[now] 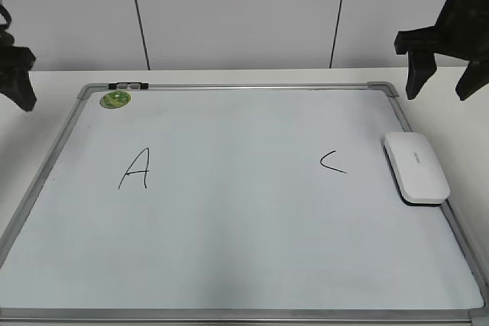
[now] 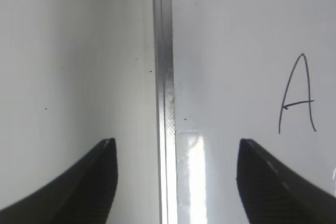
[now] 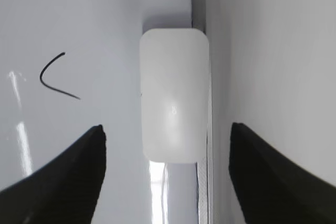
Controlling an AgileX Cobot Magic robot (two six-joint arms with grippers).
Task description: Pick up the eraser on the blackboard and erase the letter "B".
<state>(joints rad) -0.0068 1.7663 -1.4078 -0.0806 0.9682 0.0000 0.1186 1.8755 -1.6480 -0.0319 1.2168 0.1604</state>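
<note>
The blackboard [image 1: 237,265] is a white board with a grey frame, lying flat on the table. The white eraser [image 1: 416,166] lies at its right edge, partly over the frame; it also shows in the right wrist view [image 3: 174,95]. A handwritten "A" [image 1: 136,169] is on the left and a "C" [image 1: 332,162] on the right. No letter "B" shows between them. My right gripper [image 1: 441,74] hangs open and empty high above the eraser [image 3: 167,137]. My left gripper [image 2: 176,148] is open and empty above the board's left frame edge.
A round green sticker [image 1: 117,99] and a small dark clip [image 1: 127,85] sit at the board's top left corner. White table surface [image 1: 30,112] surrounds the board, with a white panelled wall behind.
</note>
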